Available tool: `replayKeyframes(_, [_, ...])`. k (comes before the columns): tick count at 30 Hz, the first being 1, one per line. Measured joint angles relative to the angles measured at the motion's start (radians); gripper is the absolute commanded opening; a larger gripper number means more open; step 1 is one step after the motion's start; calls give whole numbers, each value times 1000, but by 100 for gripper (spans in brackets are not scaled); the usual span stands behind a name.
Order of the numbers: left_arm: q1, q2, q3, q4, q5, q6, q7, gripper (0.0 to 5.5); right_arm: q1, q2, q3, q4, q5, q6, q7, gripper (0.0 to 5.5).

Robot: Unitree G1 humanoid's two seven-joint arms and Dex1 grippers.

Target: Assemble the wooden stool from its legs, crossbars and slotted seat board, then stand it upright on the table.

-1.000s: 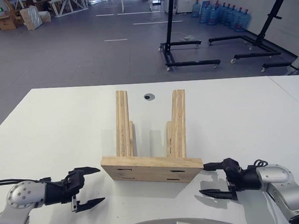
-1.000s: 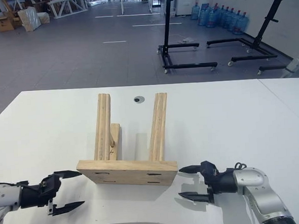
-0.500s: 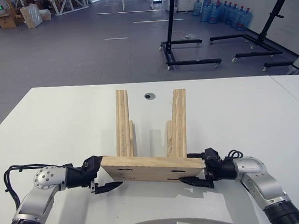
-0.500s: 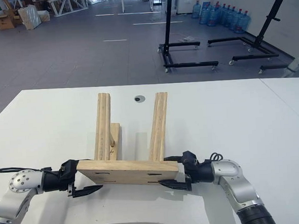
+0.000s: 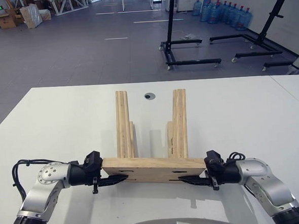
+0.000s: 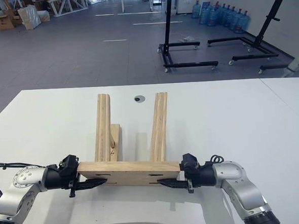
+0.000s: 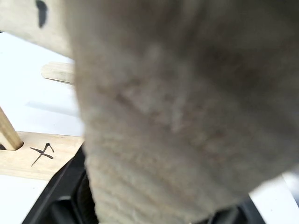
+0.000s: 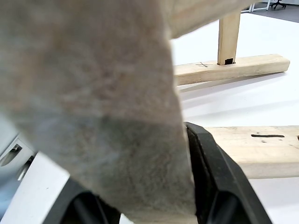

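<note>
Stool (image 5: 178,121) lies on its side on the white tabletop (image 5: 63,117), legs (image 5: 123,123) pointing away and seat board (image 5: 153,168) nearest the robot. Both eye views show the left hand (image 5: 114,177) and right hand (image 5: 190,177) each clamped on one end of that board. From the right wrist, a crossbar (image 8: 229,32) can be seen slotted into one of the legs beside a pen mark.

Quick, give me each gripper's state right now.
Left gripper: closed on the left end of the seat board.
Right gripper: closed on its right end.
</note>
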Motion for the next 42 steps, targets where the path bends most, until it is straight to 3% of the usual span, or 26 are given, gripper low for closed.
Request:
replayKeyframes(6, [3,-6,66,-85,-139,142,-5,202,39,-24,-60,-117,135,108,-10,157])
replayKeyframes(11, [-83,-87,221,-253,-570,359,200,181,6,-37,-177,-216,570,440,-116,143])
replayKeyframes(15, [-143,-153,260,-260,-722,439,375,165,-321,-14,-234,69,866,748,-175,137])
replayKeyframes(18, [-148,-185,273,-261,-748,448,433,165,-418,39,-280,144,978,825,-298,137])
replayKeyframes(27, [-233,-312,301,-254,-758,449,629,165,-452,167,-396,60,1170,842,-662,138])
replayKeyframes(34, [-274,-411,272,-189,-696,452,794,165,-436,283,-422,-11,1190,654,-998,139])
replayKeyframes(38, [-361,-465,248,-91,-628,447,828,165,-427,315,-423,-12,1176,555,-1108,86])
replayKeyframes(39, [-391,-477,246,-67,-589,426,865,165,-416,327,-411,-18,1181,559,-1115,69])
replayKeyframes(41, [-525,-550,227,58,-456,369,1028,165,-413,420,-248,-76,1211,662,-1112,36])
replayKeyframes(42, [-549,-565,221,91,-426,363,1055,165,-415,448,-219,-82,1214,670,-1114,19])
